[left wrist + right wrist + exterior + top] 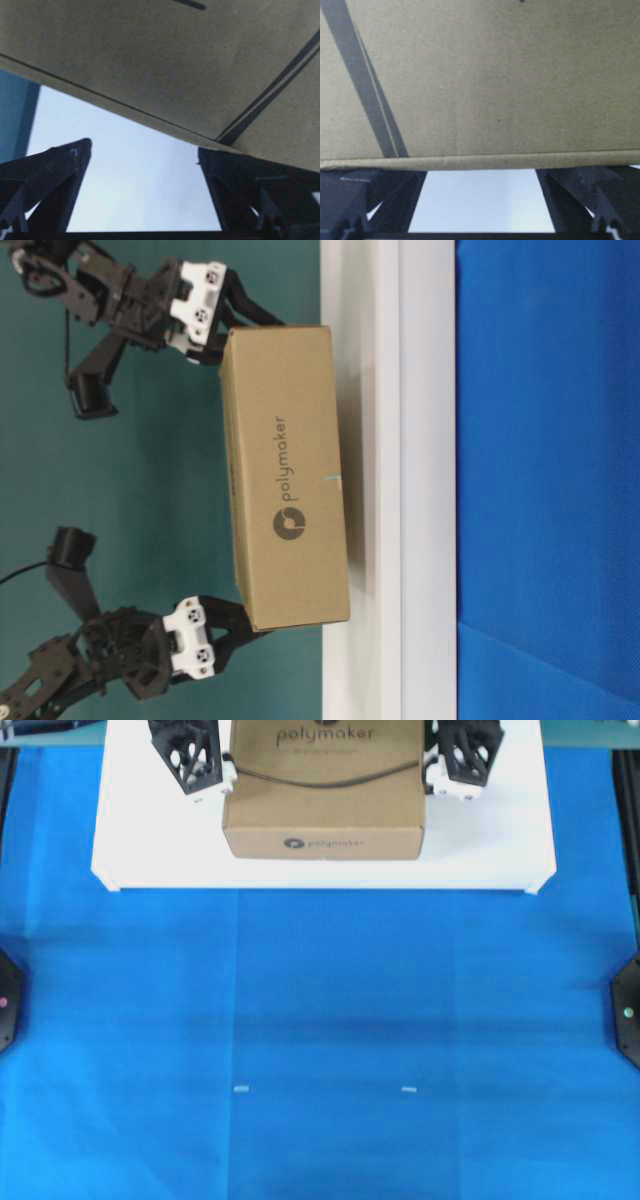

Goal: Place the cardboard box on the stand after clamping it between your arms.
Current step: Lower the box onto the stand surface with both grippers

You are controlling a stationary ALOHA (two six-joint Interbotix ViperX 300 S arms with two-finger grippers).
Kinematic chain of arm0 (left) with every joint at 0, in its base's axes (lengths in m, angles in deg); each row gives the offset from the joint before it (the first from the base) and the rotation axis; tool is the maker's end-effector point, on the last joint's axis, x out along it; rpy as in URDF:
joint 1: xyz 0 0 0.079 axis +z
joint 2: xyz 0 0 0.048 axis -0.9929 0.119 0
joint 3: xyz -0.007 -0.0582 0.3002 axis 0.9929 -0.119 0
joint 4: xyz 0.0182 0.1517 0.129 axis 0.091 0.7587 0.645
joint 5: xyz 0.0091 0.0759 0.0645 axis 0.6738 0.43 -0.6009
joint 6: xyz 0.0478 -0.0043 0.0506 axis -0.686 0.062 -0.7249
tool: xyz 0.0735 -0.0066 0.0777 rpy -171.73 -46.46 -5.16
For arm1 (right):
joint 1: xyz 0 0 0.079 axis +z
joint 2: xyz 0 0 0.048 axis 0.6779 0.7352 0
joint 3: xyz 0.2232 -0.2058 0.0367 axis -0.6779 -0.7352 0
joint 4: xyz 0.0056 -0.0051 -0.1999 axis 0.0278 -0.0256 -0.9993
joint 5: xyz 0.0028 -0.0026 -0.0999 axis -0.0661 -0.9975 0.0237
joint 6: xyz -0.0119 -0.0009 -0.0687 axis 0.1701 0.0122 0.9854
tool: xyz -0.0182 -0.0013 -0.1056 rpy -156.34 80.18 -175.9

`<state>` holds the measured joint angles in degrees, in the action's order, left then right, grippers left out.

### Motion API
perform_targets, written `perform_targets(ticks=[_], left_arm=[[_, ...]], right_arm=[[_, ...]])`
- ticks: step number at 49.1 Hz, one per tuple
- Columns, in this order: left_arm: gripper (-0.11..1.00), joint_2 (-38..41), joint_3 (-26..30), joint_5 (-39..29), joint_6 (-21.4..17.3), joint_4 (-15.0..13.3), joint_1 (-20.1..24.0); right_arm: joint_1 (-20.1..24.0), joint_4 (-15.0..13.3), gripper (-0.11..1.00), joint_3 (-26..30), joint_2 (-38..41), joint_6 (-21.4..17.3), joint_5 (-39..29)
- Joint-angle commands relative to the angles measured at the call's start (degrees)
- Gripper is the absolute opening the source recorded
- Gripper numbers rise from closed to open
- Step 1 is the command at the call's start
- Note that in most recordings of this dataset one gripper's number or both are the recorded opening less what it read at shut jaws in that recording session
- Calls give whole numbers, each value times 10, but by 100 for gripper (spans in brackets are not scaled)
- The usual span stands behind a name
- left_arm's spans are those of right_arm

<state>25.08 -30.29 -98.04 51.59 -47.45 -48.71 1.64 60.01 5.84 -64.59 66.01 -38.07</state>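
Observation:
The brown cardboard box [325, 800], printed "polymaker", lies over the middle of the white stand [150, 850]. It is slightly tilted, and I cannot tell whether its base touches the stand. My left gripper [212, 782] is against the box's left side and my right gripper [440, 782] against its right side, so the box sits between the two arms. Both are open, with nothing between the jaws. From table level, the box [285, 480] has the left gripper [215, 635] below it and the right gripper [215, 325] above. Each wrist view shows the box's edge [165, 70] [485, 90] over the spread fingers.
Blue cloth [320, 1040] covers the table in front of the stand. Two small white marks [243, 1088] lie on it near the front. The arm bases [8, 995] sit at the cloth's left and right edges. A teal wall [150, 470] stands behind the arms.

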Motion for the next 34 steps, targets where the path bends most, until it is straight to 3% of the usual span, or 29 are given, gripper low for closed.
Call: perform_targets(ticks=[1,13,23,34], left_arm=[[85,4,93,47,17,-16,-34],[85,14,100,47,18,-16,-33],[85,22,86,57,16,-16,-33],[85,31,64,62,17,-16,-33]], right_arm=[[40,82,98,83,-1,3,11],[36,82,98,69,7,17,8],[28,82,98,47,25,43,15],[28,82,98,26,38,47,33]])
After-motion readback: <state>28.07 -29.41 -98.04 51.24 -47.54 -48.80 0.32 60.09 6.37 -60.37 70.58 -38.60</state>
